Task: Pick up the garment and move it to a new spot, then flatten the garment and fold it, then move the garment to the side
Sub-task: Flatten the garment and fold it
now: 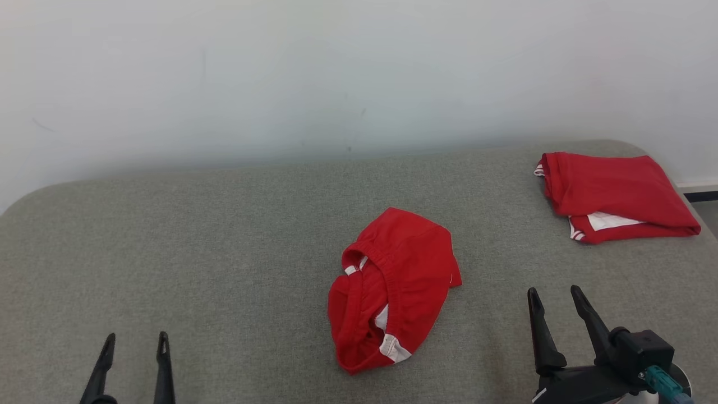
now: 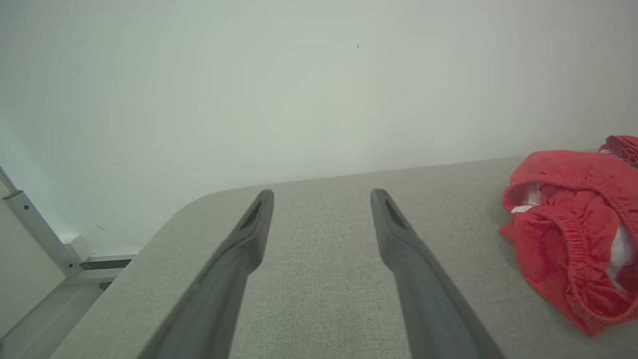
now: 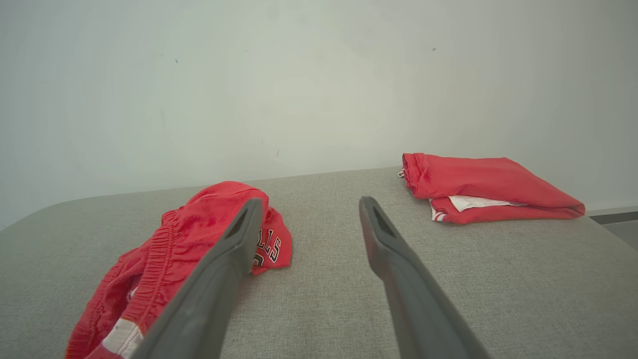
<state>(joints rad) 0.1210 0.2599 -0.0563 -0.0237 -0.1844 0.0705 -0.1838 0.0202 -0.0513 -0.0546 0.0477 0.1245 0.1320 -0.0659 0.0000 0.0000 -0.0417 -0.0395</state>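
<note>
A crumpled red garment [image 1: 392, 286] with an elastic waistband and white trim lies in a heap at the middle of the grey padded table [image 1: 224, 252]. It shows at the right edge of the left wrist view as the garment [image 2: 573, 224] and at the lower left of the right wrist view as the garment [image 3: 174, 259]. My left gripper [image 1: 134, 339] stands open at the lower left, well apart from the heap, with nothing between its fingers [image 2: 249, 239]. To the right of the heap my right gripper [image 1: 552, 292] is open and empty, its fingers [image 3: 389, 244] above bare table.
A second red garment [image 1: 614, 196] lies folded at the table's back right corner, also in the right wrist view [image 3: 483, 187]. A pale wall [image 1: 336, 73] runs behind the table. The table's rounded left end [image 2: 164, 224] drops to the floor, where a metal rail [image 2: 35, 224] stands.
</note>
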